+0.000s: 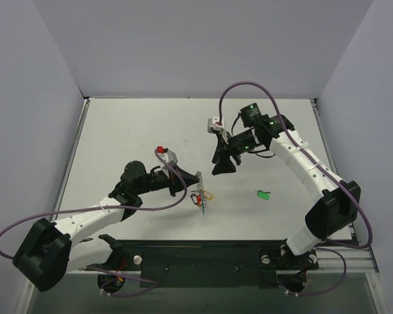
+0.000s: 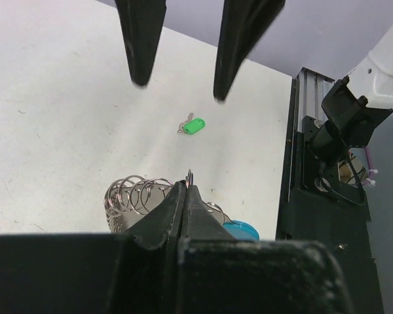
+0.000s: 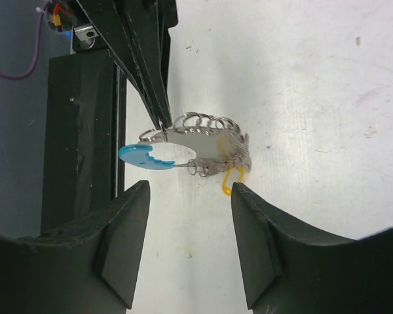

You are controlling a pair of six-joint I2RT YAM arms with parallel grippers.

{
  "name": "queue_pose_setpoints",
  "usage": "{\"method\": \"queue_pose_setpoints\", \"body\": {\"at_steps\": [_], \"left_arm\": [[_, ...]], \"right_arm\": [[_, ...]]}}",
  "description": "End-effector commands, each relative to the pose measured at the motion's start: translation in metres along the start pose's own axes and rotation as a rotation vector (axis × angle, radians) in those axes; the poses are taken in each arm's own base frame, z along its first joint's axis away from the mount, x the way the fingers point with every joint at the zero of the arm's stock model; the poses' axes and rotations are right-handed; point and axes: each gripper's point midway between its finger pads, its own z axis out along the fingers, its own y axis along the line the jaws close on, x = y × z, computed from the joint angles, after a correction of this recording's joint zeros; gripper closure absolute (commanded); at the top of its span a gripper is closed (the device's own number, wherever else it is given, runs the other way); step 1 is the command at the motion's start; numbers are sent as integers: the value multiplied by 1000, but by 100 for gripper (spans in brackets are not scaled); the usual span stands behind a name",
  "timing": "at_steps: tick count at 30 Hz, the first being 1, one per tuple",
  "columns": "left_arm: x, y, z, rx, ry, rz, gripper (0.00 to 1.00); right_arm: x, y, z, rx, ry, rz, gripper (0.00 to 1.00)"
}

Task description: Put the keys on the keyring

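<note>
A green-headed key (image 1: 262, 194) lies alone on the white table (image 1: 131, 131); the left wrist view also shows this key (image 2: 193, 126). My left gripper (image 1: 185, 186) is shut on the keyring (image 1: 200, 191), pinching its wire at the fingertips (image 2: 187, 186). Silver coils (image 2: 134, 196) and a light-blue tag (image 2: 239, 229) hang beside the jaws. In the right wrist view the keyring (image 3: 200, 134) carries a blue tag (image 3: 144, 156) and a yellow tag (image 3: 229, 183). My right gripper (image 1: 224, 167) hovers open just beyond the ring, nothing between its fingers (image 3: 124, 242).
The black base rail (image 1: 203, 258) runs along the near table edge. Grey walls (image 1: 203, 46) enclose the table on the back and both sides. A purple cable (image 1: 170, 167) loops over the left wrist.
</note>
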Motion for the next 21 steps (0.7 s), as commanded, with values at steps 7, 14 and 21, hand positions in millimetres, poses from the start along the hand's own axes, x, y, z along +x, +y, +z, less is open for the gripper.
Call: {"method": "queue_pose_setpoints", "body": {"at_steps": [7,14,21], "left_arm": [[-85,-19,-23,1,-488,3,100],[-100,-28,-23,47,-588,-46,100],[-101,-29,-20,52,-583,-48,100]], "right_arm": [[-18,28,-14,-99,-132,-105,50],[-33,29,-1,-118,-101,-60,53],[-40,29,-2,-107,-118,-42,56]]}}
